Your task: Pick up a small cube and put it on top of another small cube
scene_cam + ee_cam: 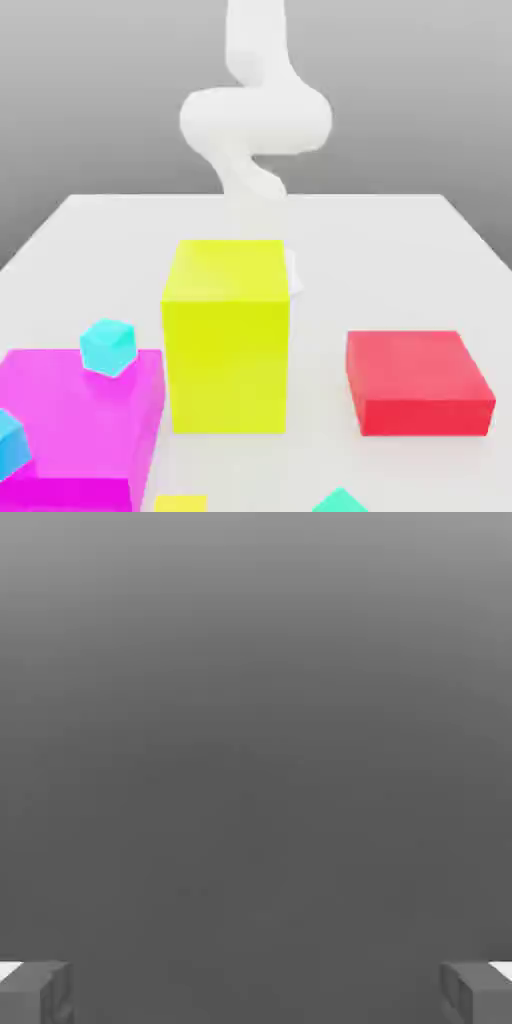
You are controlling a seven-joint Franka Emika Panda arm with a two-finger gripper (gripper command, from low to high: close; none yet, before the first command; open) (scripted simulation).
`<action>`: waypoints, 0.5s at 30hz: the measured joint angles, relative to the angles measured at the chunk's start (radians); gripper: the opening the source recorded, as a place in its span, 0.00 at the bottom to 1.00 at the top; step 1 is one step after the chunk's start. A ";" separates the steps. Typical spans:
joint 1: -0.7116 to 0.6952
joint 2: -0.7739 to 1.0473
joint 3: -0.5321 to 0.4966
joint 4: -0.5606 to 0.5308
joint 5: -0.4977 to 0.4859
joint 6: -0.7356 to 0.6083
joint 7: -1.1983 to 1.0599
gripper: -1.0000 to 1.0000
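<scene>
"Where do I start?"

"At the exterior view's left: the blue cube (pixel 12 445) is a decoy. The cyan cube (pixel 108 347), your target, looks perched by the far edge of the magenta block (pixel 70 410), turned cornerwise. Whether it truly rests there, I can't tell."

"And the one to lift?"

"The small yellow cube (pixel 181 504), at the near edge, partly cut off. I'd travel high past the tall yellow block (pixel 228 360), come straight down, and square up to two flat sides before squeezing."

"Is the claw (pixel 256 992) ready?"

"Spread wide, nothing between its fingers. The arm (pixel 256 120) stands at the far side, behind the tall block."

"Further right?"

"The teal cube (pixel 342 502), near; avoid it. Then the red block (pixel 420 385), low and broad."

"The surface?"

"A pale, plain tabletop (pixel 350 230), running far back to a straight edge."

"The room?"

"Just a grey backdrop (pixel 90 120), darker lower down."
</scene>
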 joint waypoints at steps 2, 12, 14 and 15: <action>-0.043 0.068 0.031 0.004 -0.013 0.016 0.089 0.50; -0.212 0.391 0.158 0.022 -0.105 0.093 0.527 0.50; -0.235 0.456 0.174 0.026 -0.129 0.107 0.618 0.50; -0.245 0.488 0.179 0.028 -0.141 0.114 0.664 0.50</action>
